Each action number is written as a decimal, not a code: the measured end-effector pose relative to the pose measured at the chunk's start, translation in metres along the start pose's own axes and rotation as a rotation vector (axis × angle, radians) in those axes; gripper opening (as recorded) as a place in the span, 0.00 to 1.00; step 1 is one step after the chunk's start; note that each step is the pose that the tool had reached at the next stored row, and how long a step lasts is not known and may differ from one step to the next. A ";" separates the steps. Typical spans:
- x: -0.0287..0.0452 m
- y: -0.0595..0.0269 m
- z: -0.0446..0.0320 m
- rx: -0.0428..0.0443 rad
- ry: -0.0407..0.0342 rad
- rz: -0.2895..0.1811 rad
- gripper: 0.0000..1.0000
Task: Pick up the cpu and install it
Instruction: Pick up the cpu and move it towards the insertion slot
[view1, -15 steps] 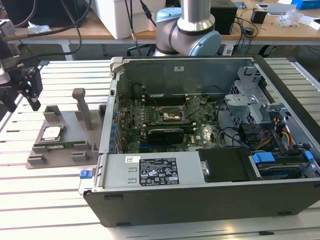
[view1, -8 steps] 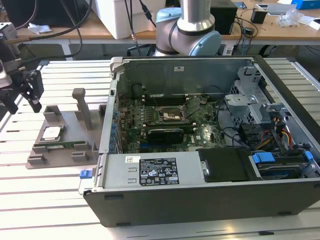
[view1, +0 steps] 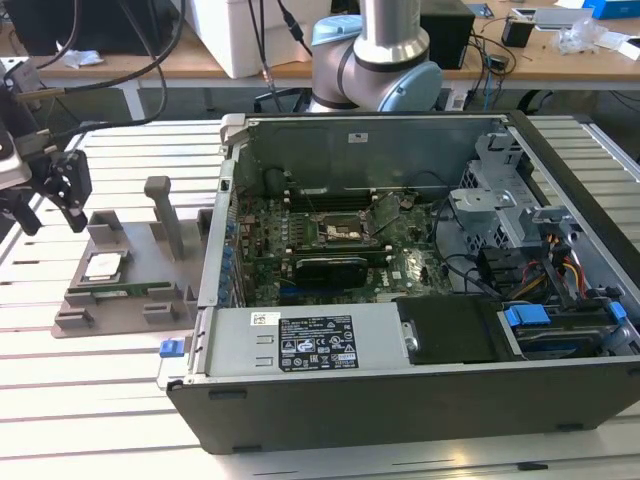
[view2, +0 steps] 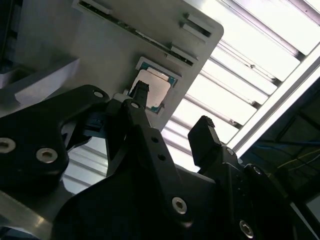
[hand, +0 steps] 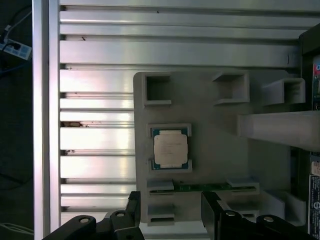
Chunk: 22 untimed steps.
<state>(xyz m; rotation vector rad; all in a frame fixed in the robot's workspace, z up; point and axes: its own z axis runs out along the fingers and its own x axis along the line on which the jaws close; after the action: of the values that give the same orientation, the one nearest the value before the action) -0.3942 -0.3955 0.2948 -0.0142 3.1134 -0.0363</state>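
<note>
The black two-fingered gripper (view1: 60, 190) hangs over the flat grey plastic holder tray (view1: 120, 310), at its edge toward the exterior view's left, with its fingers spread and empty. The small square silver-topped cpu (view1: 103, 266) lies flat in a recess of the tray. A grey upright post (view1: 165, 215) rises from the tray. Beside the tray, toward the exterior view's right, stands the open dark desktop computer case (view1: 400, 400). In the second wrist view one fingertip (view2: 140, 92) covers a corner of the cpu.

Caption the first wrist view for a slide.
Open gripper hovers over the grey holder tray on the slatted table, with the cpu seated in its recess.
</note>
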 end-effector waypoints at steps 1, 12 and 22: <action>0.0001 0.0001 0.0018 0.0000 0.0000 0.000 0.60; 0.0001 0.0213 0.0109 0.0000 0.0000 0.000 0.60; 0.0004 0.0334 0.0306 0.0000 -0.0001 0.000 0.60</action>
<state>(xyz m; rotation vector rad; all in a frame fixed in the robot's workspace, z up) -0.3940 -0.3629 0.2634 -0.0142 3.1133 -0.0363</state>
